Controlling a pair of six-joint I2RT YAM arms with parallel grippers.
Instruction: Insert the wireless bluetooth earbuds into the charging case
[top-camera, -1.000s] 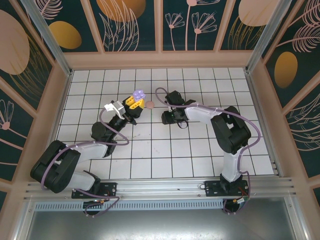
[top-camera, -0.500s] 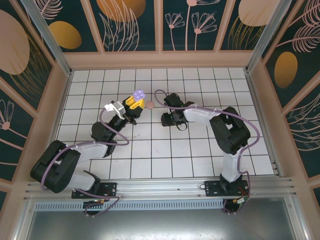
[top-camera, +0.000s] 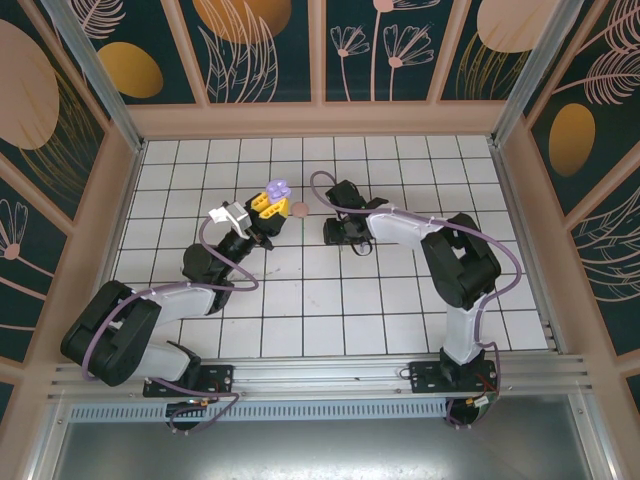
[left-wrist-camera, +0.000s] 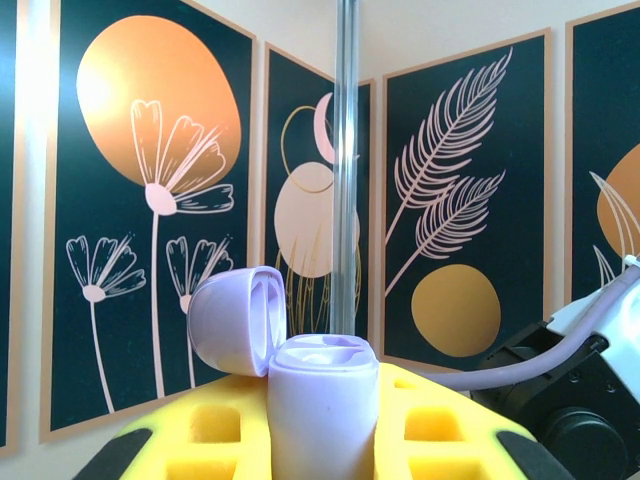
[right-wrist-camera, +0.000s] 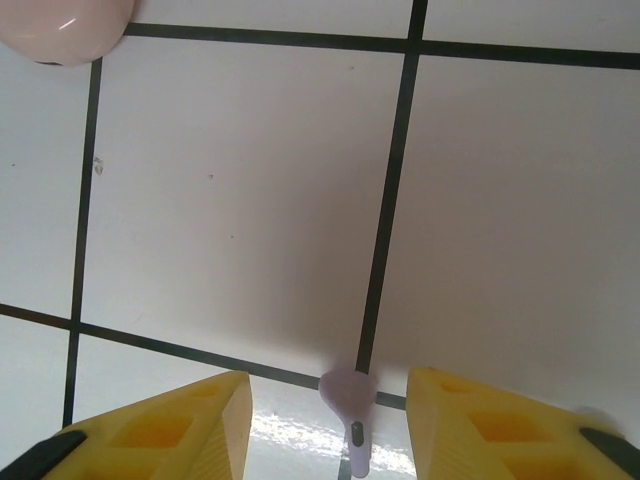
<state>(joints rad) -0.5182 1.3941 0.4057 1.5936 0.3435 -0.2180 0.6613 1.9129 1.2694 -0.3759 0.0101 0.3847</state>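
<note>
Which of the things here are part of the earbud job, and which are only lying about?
In the job: open lavender charging case, clamped in the left gripper; small lavender stemmed earbud, lying between the fingers of the open right gripper.
Lying about: pink round case, untouched on the white gridded table.

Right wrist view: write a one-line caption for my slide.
Right gripper open over the tiled table, a lavender earbud lying between its yellow fingers, touching neither; pink case at top left.
</note>
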